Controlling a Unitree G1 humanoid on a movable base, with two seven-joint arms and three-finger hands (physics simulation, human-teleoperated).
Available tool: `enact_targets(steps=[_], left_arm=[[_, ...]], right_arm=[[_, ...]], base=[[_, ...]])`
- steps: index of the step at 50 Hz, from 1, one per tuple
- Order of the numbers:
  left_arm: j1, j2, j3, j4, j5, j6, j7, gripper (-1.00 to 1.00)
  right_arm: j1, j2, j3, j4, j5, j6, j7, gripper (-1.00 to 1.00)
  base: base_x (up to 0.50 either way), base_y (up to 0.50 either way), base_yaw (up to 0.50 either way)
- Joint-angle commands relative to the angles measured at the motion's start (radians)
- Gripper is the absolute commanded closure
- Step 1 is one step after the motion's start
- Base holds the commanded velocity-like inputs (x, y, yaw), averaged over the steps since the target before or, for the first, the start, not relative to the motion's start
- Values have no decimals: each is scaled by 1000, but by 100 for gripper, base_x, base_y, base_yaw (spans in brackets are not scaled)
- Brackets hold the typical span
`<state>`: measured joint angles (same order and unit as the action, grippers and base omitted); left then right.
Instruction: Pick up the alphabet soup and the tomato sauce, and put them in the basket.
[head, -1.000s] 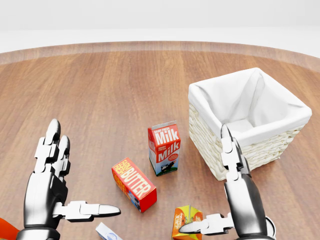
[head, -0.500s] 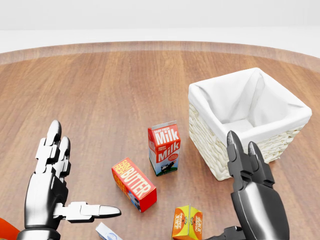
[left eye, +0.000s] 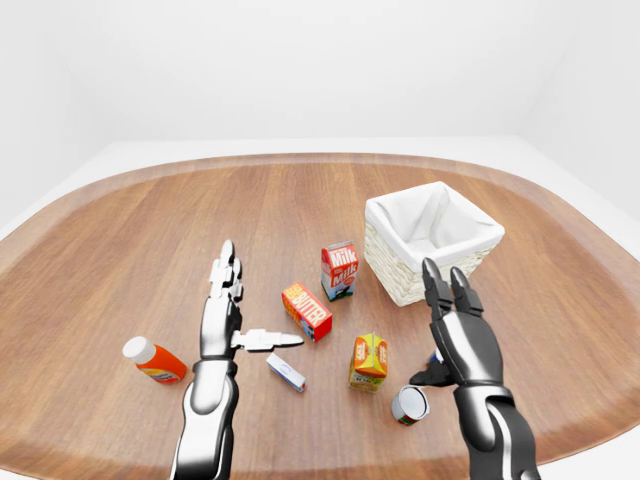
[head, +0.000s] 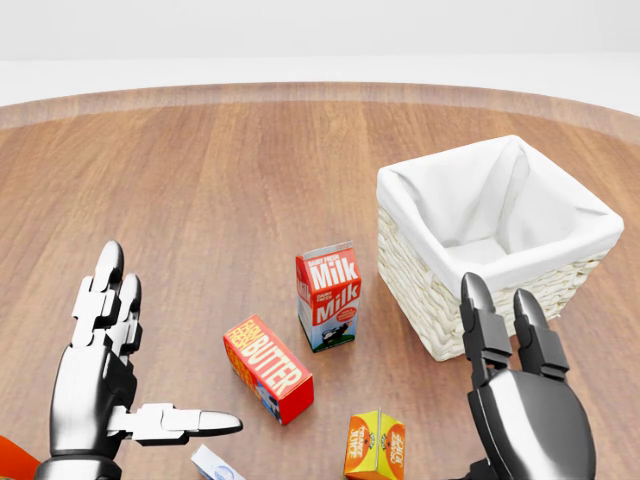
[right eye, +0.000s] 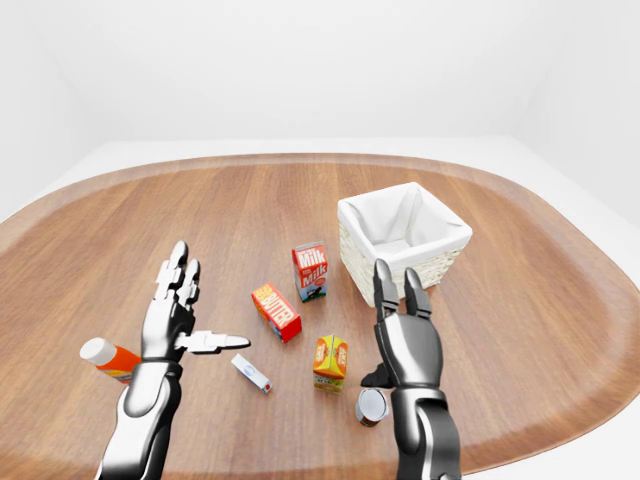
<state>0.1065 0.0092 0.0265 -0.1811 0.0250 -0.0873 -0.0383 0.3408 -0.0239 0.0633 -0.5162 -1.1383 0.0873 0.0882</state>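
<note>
Hovering right hand (left eye: 455, 335) fingers spread, beside can (left eye: 409, 404), holding nothing

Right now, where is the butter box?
In the head view the butter box lies left of centre, just below-left of the milk carton, above the small orange carton.

The right hand (left eye: 455, 335) hides a small blue thing beside the can (left eye: 409, 404). The can's label is unreadable, its contents untellable
</note>
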Motion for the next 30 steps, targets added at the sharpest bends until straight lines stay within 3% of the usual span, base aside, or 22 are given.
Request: enact_targets(steps=[1,5,18,20,22,30], left_arm=[[1,-2,6,-8,-4,0,7,-100],[2,-2,5,-11,-4,0,8,-100],[4,-1,6,-14,-3,0,8,-100],[6,-2,4,-21,-2,0,8,-100],[4,-2,4,-18,-2,0,8,-100],[4,-2,4,-19,-1,0,9,-100]], right_arm=[[-10,6,-17,-6,-106,0,44,-100],[-3,7,-30,56,-84,0,-18,-100],[-17,3,-74,87,-103,0,-18,-100],[-19,9,-69,46,-160,0,30,-100],[-23,6,-86,112,-126,0,-17,-100],[-35,6,-96,151,-158,0,-17,-100]], base=[[0,0,0],[0,0,0],[0,0,0],[0,0,0],[0,0,0],[0,0,0]])
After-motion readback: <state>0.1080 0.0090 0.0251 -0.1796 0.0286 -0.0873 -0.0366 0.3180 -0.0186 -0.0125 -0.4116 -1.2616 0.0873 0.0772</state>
